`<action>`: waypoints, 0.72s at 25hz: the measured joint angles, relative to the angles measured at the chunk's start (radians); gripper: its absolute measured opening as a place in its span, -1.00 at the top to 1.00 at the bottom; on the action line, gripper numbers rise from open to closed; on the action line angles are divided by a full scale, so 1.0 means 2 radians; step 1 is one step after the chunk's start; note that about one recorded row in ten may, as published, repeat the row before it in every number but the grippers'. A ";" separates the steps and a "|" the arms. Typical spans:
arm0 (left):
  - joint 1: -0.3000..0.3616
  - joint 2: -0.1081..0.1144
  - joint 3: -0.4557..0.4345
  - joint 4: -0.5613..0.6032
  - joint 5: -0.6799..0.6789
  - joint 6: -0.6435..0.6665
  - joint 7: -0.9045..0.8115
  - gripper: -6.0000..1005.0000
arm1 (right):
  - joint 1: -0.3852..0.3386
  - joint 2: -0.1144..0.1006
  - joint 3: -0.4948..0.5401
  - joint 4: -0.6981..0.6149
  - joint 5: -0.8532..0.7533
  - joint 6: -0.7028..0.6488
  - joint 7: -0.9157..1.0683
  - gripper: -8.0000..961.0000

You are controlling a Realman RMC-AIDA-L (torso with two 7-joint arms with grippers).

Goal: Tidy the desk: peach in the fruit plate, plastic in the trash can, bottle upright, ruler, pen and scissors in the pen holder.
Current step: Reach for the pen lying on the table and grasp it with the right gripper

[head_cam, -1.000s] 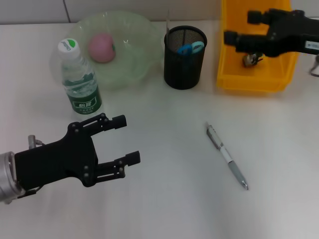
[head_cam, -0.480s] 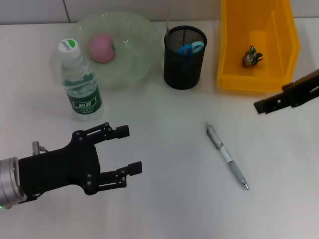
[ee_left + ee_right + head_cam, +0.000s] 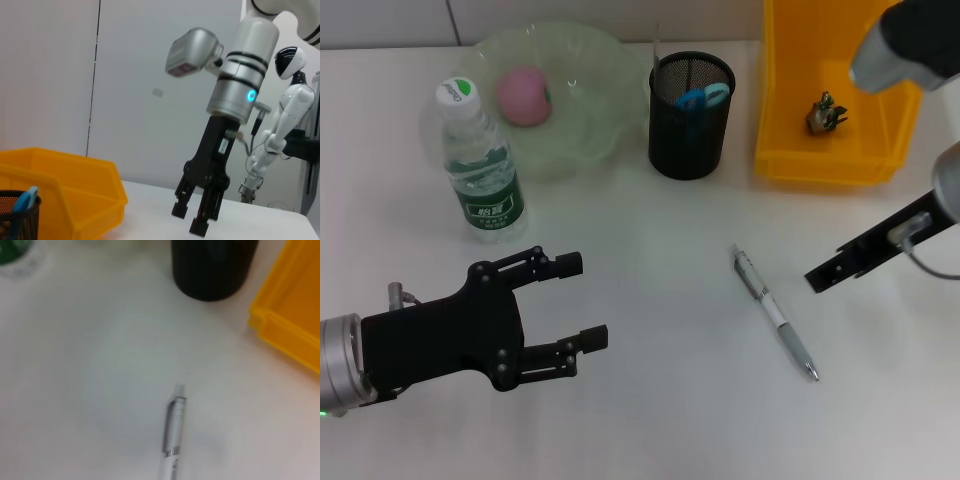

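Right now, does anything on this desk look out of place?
Only the pen: it lies loose on the white desk, apart from the black pen holder. The bottle stands upright and the peach sits in its plate.

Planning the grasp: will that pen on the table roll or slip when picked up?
The pen looks slim, round and glossy, lying flat on the smooth table, so it may roll if nudged and slip between closing fingers. It seems stiff and light.
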 joint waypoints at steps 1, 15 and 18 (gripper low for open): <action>0.000 0.000 0.000 0.000 0.000 0.000 0.001 -0.60 | 0.000 0.001 -0.004 0.009 0.001 0.009 0.000 -0.73; -0.001 0.000 0.000 -0.001 0.000 -0.002 0.001 -0.60 | 0.058 0.002 -0.027 0.158 0.035 0.101 0.002 -0.68; -0.001 0.000 -0.001 -0.001 0.000 -0.002 0.001 -0.60 | 0.066 0.002 -0.036 0.174 0.036 0.108 0.002 -0.67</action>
